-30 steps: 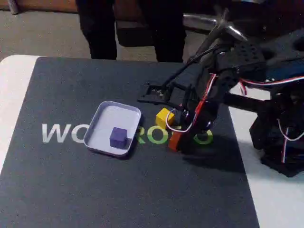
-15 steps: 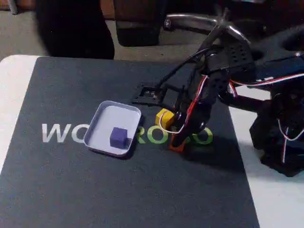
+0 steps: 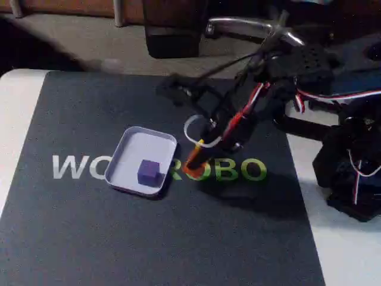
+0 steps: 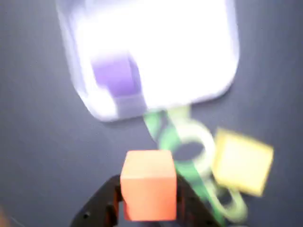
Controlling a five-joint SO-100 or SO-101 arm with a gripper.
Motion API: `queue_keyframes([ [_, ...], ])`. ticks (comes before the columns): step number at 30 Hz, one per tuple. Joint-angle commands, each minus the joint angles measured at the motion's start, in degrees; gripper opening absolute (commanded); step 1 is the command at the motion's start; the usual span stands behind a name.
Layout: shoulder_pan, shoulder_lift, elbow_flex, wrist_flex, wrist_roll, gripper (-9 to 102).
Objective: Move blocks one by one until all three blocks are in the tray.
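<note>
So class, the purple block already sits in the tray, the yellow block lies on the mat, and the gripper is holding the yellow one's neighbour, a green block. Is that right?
Not quite: the block in the gripper is orange, not green. The wrist view shows the orange block clamped between the fingers. The purple block does sit in the tray, and the yellow block lies on the mat.

purple block (image 3: 148, 171) in tray (image 3: 132, 147); orange block (image 4: 148, 184) seemingly lifted, yellow block (image 4: 242, 161) beside it
</note>
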Motion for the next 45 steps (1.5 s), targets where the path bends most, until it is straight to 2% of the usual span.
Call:
queue_keyframes([
  [1,0.79,0.44,-5.71,-3.87,5.1,-8],
  [9,2.99,-15.21,-22.76,-4.57,13.18,-8],
  [18,4.92,-25.93,-29.71,-4.57,12.48,-8],
  [23,4.92,-26.02,-29.71,-4.22,10.99,4],
  [26,4.92,-26.02,-29.53,-4.04,9.76,22],
  [33,5.27,-24.08,-28.92,-1.05,6.59,23],
  [35,5.62,-22.32,-28.92,2.55,3.6,23],
  [39,7.91,-15.91,-26.98,13.54,-10.02,22],
  [45,12.13,1.32,-11.51,14.94,-27.33,17],
])
